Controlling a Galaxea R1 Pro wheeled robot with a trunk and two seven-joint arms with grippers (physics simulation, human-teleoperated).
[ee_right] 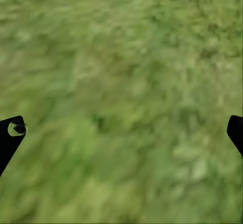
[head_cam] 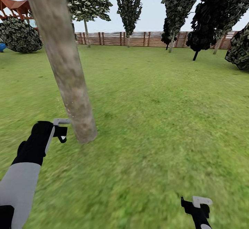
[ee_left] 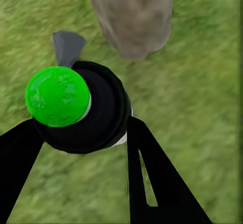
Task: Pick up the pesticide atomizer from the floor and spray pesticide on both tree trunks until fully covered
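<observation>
The left tool [ee_left: 86, 148] is clenched on the pesticide atomizer [ee_left: 81, 107], its bright green cap showing — held just beside the base of the tree trunk [head_cam: 65, 66] on the lawn [head_cam: 155, 118]. The right tool [ee_right: 121, 133] hangs released over grass. So low and close, the spray may miss the upper bark — or the bottle may bump the trunk.

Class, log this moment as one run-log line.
left pincer: shut on atomizer | atomizer: beside tree trunk | right pincer: open, empty, over lawn
</observation>
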